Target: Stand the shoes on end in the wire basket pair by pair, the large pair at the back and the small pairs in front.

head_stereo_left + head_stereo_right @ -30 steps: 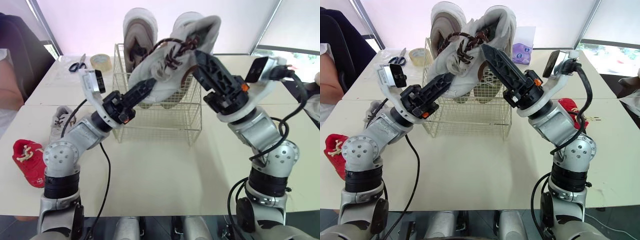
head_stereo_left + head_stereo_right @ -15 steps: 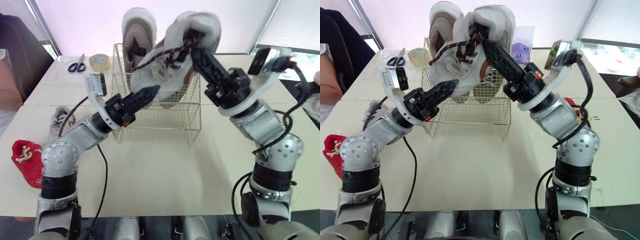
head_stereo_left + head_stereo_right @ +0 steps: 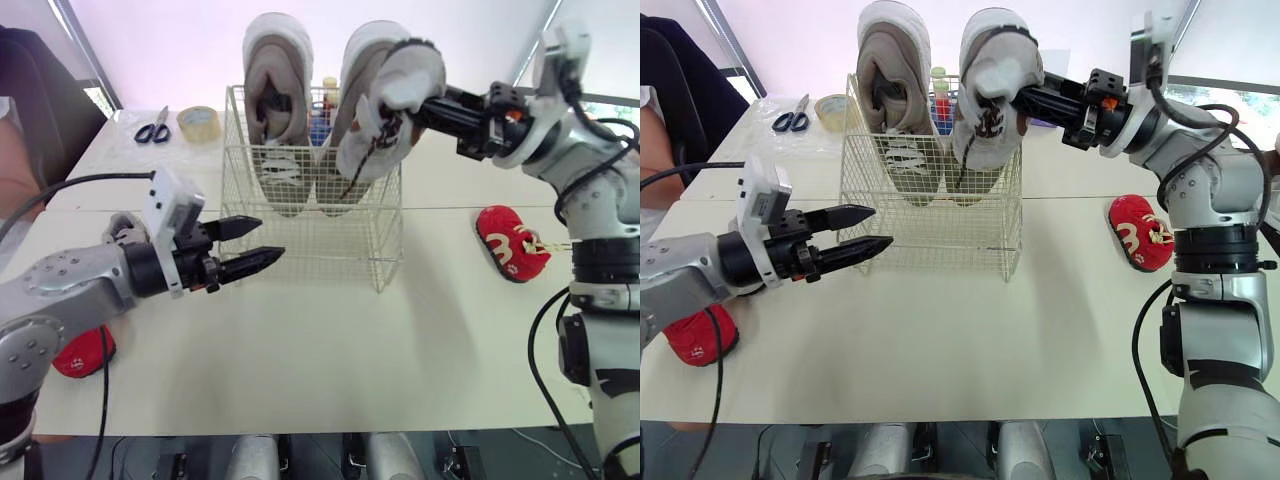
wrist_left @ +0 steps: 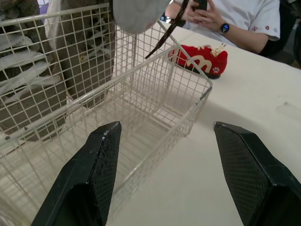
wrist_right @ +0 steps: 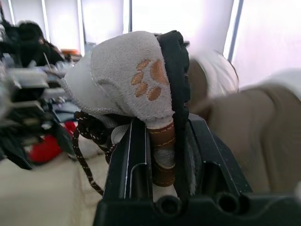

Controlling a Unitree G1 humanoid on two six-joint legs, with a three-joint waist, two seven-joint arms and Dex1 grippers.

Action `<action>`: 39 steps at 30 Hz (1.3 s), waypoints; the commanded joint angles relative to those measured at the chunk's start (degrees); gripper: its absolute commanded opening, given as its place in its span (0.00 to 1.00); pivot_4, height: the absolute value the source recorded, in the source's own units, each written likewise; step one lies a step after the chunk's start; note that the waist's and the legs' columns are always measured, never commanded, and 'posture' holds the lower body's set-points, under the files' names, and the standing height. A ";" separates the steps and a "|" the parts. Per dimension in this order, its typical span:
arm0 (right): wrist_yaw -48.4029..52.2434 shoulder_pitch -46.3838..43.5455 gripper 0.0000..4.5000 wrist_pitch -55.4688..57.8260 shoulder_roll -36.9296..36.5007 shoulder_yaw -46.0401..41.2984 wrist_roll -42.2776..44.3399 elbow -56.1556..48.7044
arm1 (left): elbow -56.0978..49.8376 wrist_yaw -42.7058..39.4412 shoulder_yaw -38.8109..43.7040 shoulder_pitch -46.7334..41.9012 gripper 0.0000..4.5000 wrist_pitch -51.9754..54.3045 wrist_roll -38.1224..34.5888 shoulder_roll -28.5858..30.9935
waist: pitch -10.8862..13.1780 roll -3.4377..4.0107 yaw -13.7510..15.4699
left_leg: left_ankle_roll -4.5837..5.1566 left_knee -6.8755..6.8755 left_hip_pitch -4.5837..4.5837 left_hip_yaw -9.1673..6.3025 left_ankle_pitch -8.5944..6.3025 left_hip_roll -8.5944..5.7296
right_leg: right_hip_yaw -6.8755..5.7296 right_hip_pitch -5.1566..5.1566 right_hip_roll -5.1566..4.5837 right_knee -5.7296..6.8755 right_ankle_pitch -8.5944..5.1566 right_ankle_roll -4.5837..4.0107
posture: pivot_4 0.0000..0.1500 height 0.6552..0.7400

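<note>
The wire basket (image 3: 312,225) stands mid-table with two large beige shoes (image 3: 278,95) on end along its back. My right gripper (image 3: 425,103) reaches in from the right, shut on the heel of a small grey suede shoe (image 3: 388,120) with an orange paw print (image 5: 148,80). That shoe hangs toe down over the basket's right side, its dark lace (image 4: 165,34) dangling. My left gripper (image 3: 270,238) is open and holds nothing, at the basket's front left corner, apart from the wire. One red small shoe (image 3: 512,243) lies to the right, another (image 3: 82,352) at the left.
A second small grey shoe (image 3: 124,226) lies on the table's left side behind my left arm. Scissors (image 3: 154,131) and a tape roll (image 3: 200,122) sit at the back left. A seated person (image 4: 237,19) holds a phone beyond the right side.
My left gripper let go of the small grey shoe, opened and drew back to the front left. My right gripper shut on the shoe's heel and swung right, so the shoe now hangs over the basket.
</note>
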 commanded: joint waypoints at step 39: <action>1.52 5.73 0.99 12.00 -2.93 -12.99 -4.85 -10.48 | 1.65 2.17 4.56 6.01 0.72 -0.76 -3.55 0.18 | 0.01 0.02 -0.01 | -0.21 0.01 0.01 0.04 0.11 -0.01 | -0.01 0.00 -0.02 0.02 0.00 0.00 | 1.00 0.95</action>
